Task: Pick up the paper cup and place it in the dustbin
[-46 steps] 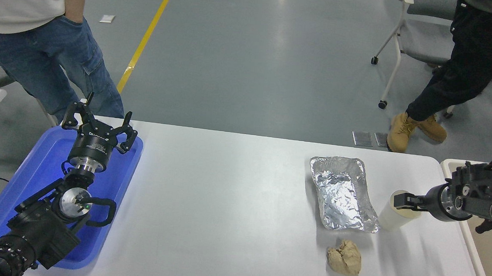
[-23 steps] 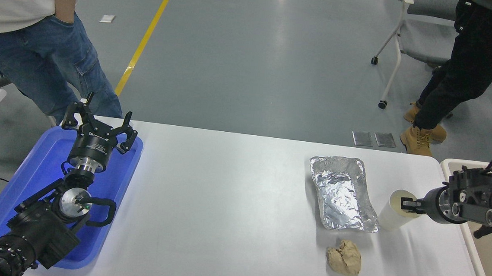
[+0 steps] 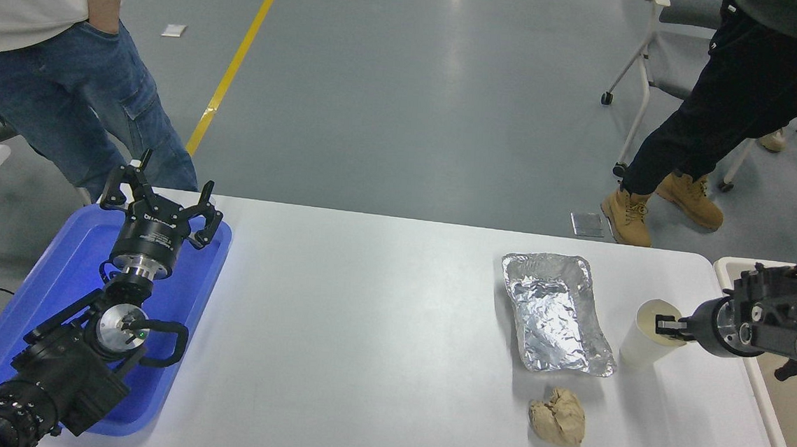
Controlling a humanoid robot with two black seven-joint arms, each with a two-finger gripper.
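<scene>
The white paper cup (image 3: 643, 342) stands upright just right of the foil tray, near the table's right end. My right gripper (image 3: 666, 326) comes in from the right edge and is shut on the cup's rim, with one finger inside the cream mouth. The beige dustbin (image 3: 763, 409) stands past the table's right edge, partly hidden under my right arm. My left gripper (image 3: 160, 201) is parked open over the blue tray at the lower left.
A silver foil tray (image 3: 555, 310) lies left of the cup and a tan paper wad (image 3: 557, 417) lies in front of it. A blue tray (image 3: 49, 297) is at the left. Two people stand beyond the far edge, with a wheeled chair (image 3: 651, 73).
The cup, held at its rim, has shifted slightly right and up with my right gripper. The person at the top right has stepped to the left. My left arm has not moved.
</scene>
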